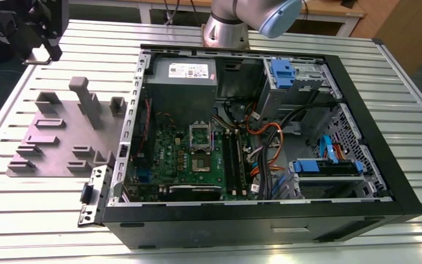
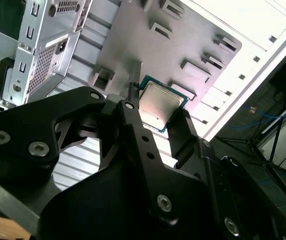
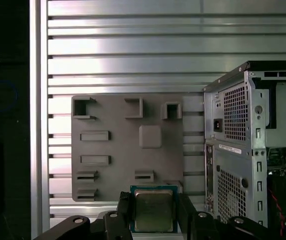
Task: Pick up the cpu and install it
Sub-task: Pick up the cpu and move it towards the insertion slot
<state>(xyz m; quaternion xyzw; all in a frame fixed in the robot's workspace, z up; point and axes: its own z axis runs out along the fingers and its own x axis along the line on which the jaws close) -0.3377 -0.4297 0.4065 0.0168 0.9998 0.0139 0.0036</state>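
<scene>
The gripper is clamping the cpu by two opposite edges over the grey fixture, sitting at nine o'clock from the computer case on the bench; light, stiff, likely fragile underneath, it is suiting this edge hold.

Bare slatted table lies free near and left of the grey fixture on the exterior view's left, where a low pass is barred by its upright blocks. The case is open on top, so the board's socket can be reached from above. It is hemmed in by the power supply on the far side and by memory sticks and tangled cables on the exterior view's right. The cpu is held in the gripper, apart from the blocks.
</scene>
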